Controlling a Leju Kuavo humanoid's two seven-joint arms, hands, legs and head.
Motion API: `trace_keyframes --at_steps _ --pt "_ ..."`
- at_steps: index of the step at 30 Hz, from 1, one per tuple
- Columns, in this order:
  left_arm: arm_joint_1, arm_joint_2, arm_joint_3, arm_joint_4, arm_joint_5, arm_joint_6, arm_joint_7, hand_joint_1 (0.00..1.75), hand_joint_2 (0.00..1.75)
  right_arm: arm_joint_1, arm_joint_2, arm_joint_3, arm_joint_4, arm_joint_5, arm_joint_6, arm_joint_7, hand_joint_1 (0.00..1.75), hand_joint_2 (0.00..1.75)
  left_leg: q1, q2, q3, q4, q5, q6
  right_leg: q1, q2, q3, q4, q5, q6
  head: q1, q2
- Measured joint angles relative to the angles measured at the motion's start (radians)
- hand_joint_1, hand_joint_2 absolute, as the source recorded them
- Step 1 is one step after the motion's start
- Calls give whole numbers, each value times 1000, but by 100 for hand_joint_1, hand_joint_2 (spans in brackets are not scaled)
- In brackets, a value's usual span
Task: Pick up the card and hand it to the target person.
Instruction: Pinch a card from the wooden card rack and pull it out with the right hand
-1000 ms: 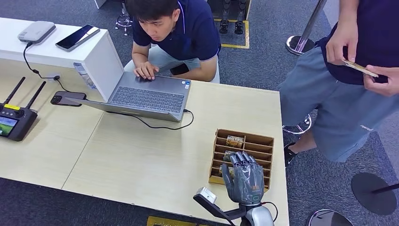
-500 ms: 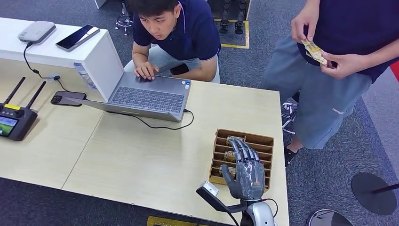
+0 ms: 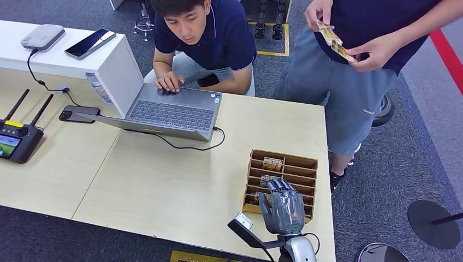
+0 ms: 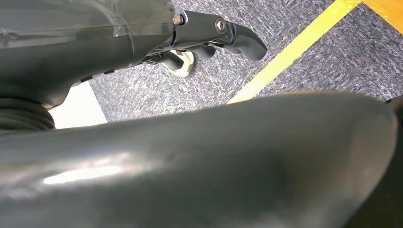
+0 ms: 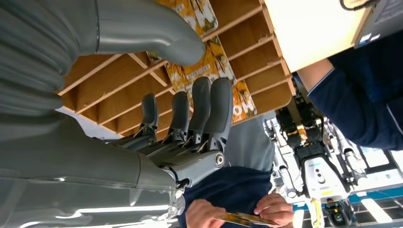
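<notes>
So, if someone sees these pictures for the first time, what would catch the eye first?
Probably the grey right hand, reaching over the wooden rack at the near right edge of the table, its fingers curling toward a yellow card in a slot. Next, the standing person at the far right, holding cards in both hands. Then the seated person typing on the laptop across the table.

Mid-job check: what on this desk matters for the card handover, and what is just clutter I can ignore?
Job:
right hand, above the rack, fingers apart, holding nothing
wooden card rack
cards in the rack
standing person, already holding some cards

Clutter:
laptop
dark phone
remote controller
white box
seated person
</notes>
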Motion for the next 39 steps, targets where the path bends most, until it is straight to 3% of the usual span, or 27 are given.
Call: trace_keyframes --at_steps 15,21,39 --pt "0 0 0 0 0 0 0 0 0 0 0 0 3 2 0 1 103 175 0 0 0 0 0 0 0 0 0 0 0 0 0 0" --pt "0 0 0 0 0 0 -1 0 0 0 0 0 20 5 0 3 82 175 0 0 0 0 0 0 0 0 0 0 0 0 0 0" --pt "0 0 0 0 0 0 -2 0 0 -7 1 0 56 6 -4 3 86 175 0 0 2 0 0 0 0 0 1 0 0 0 0 0"
